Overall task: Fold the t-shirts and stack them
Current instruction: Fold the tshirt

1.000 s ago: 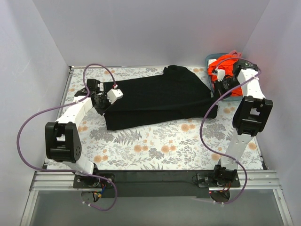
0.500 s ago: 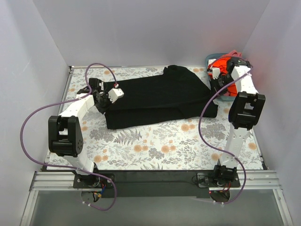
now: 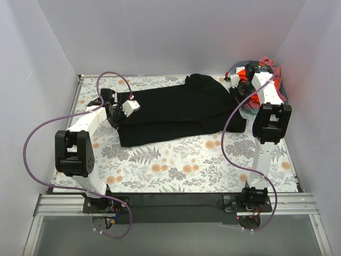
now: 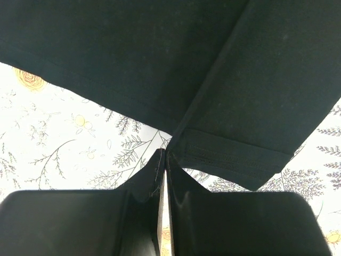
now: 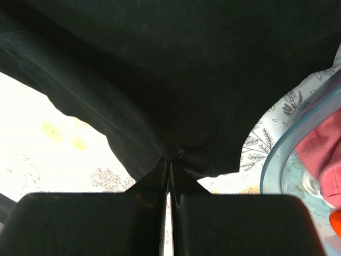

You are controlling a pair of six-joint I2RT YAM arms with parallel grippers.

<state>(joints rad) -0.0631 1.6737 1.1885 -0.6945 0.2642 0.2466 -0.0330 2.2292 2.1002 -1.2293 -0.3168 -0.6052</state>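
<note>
The black t-shirt lies spread across the middle of the table. My left gripper is at its left edge, shut, its tips pinching the cloth at the bottom hem. My right gripper is at the shirt's far right edge, shut on a puckered fold of black cloth. The orange-red shirt and pink cloth sit in the teal basket, behind my right arm.
The teal basket stands in the far right corner; its rim and the pink cloth show at the right of the right wrist view. The floral table cover lies bare in front of the shirt. White walls enclose three sides.
My right gripper has moved back and to the left, from beside the basket front to the shirt's far right edge. My left gripper has barely moved.
</note>
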